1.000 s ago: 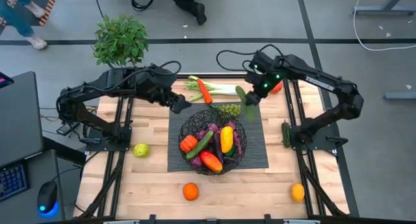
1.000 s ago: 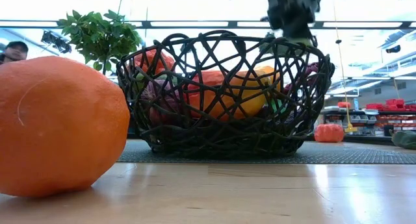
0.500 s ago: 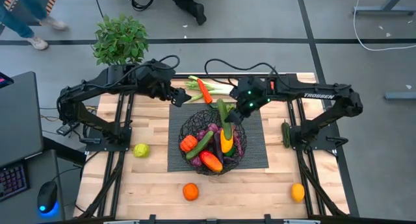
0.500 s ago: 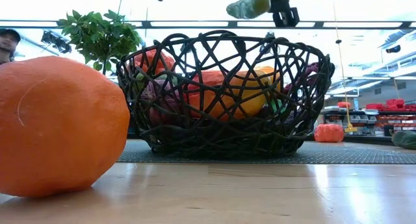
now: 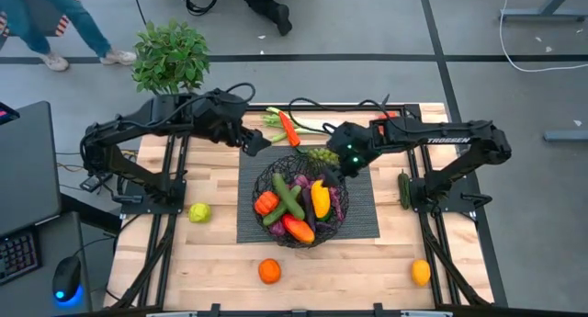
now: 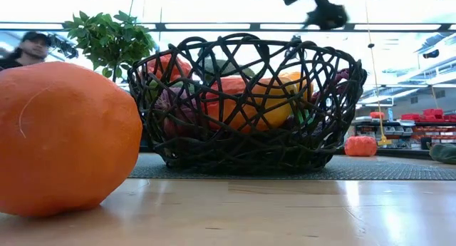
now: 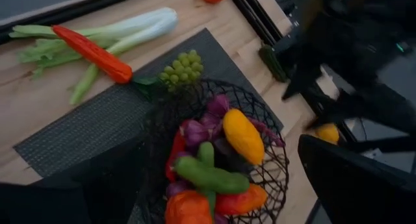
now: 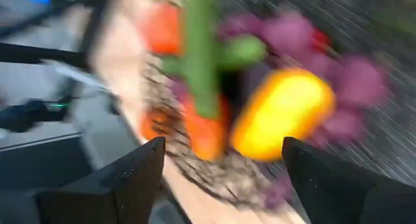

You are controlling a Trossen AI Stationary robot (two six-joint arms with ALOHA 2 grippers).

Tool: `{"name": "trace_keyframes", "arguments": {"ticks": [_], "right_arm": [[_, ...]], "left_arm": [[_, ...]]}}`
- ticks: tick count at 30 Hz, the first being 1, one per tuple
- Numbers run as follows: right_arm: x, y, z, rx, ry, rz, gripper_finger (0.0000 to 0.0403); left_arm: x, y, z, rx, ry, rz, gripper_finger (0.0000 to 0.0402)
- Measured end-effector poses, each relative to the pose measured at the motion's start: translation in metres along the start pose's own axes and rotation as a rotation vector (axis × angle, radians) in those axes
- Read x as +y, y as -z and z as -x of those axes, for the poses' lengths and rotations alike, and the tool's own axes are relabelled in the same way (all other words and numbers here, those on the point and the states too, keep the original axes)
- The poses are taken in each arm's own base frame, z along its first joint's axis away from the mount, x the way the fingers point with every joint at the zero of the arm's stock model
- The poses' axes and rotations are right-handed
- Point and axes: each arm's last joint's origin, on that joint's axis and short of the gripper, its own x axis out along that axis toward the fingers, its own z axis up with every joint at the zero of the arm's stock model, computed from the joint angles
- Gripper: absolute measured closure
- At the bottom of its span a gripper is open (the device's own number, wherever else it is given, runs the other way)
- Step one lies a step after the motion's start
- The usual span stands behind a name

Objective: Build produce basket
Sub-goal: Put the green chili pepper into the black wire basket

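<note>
Table (image 5: 220, 262): light wood top with a dark woven mat (image 5: 363, 216) at its middle.
Left arm: reaches in from the plant side; left gripper (image 5: 254, 146) hangs off the basket's rim toward the leek, fingers spread, nothing between them.
Right arm: stretched across from the other side; right gripper (image 5: 336, 173) sits over the basket's rim by the grapes, fingers parted and empty in its wrist view.
Basket (image 5: 266, 175): round bowl of thin black crisscrossing wire, see-through, on the mat.
Basket contents: yellow pepper (image 5: 320, 197), two green cucumbers (image 5: 290, 198) crossed, purple eggplants, orange and red pieces.
Leek (image 5: 312, 127): white-green, beyond the mat, a carrot (image 5: 289, 130) across it.
Loose produce: grapes (image 5: 322, 155) just beside the basket; orange (image 5: 268, 271) and lemon (image 5: 420, 273) near the front edge; green fruit (image 5: 199, 211) on bare wood.
High view only: the table layout.
Low view only: the orange (image 6: 64, 135) looms close; wire weave seen side-on.
</note>
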Motion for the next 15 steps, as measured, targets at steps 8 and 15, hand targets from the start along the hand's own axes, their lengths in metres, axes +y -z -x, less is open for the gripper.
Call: {"name": "trace_keyframes", "arguments": {"ticks": [8,15], "right_arm": [[-0.042,0.030,0.009,0.048,0.648,-0.081,0.0086],[-0.066,0.040,-0.012,0.051,0.788,-0.102,0.0086]], "left_arm": [[-0.007,0.010,0.002,0.036,0.013,-0.034,0.0005],[-0.009,0.013,-0.001,0.044,-0.002,-0.009,0.0005]]}}
